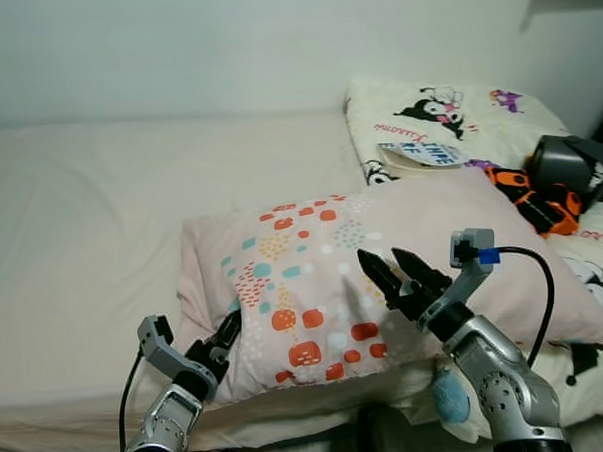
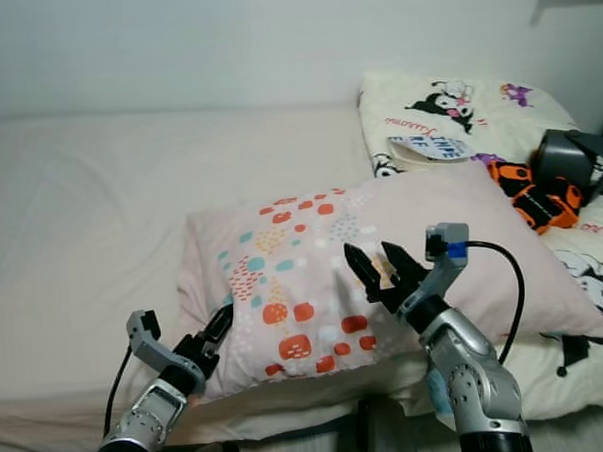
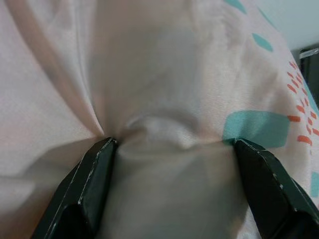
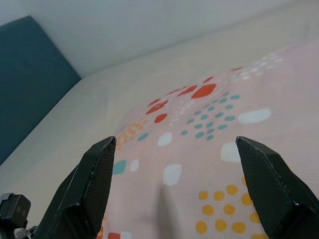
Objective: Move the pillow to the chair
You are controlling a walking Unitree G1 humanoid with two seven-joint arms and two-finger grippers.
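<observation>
**Pillow on the bed, my two claws at its near side**

The pillow (image 1: 384,272) lies flat on the bed (image 1: 92,245), pale pink with orange, teal and white dots, its long near edge along the edge of the mattress closest to me. Everything else I place from that pillow.

My left gripper (image 1: 226,334) is at the pillow's near left corner. In my left wrist view its fingers (image 3: 87,191) stand apart with a bunched fold of the pink cover between them, each tip pressed into the fabric. I cannot quite tell from here whether the fold is truly clamped or only nudged, since the cloth sits so close to the lens and is soft in focus.

My right gripper (image 1: 396,270) hovers just above the pillow's middle, fingers (image 4: 94,184) spread wide with nothing between them, pointing across the dotted top toward the far left corner.

Beyond the pillow's far right corner lies a cream blanket (image 1: 447,120) printed with black cartoon figures, and just right of that an orange-and-black object (image 1: 541,201) rests on it, touching the pillow's right end.
</observation>
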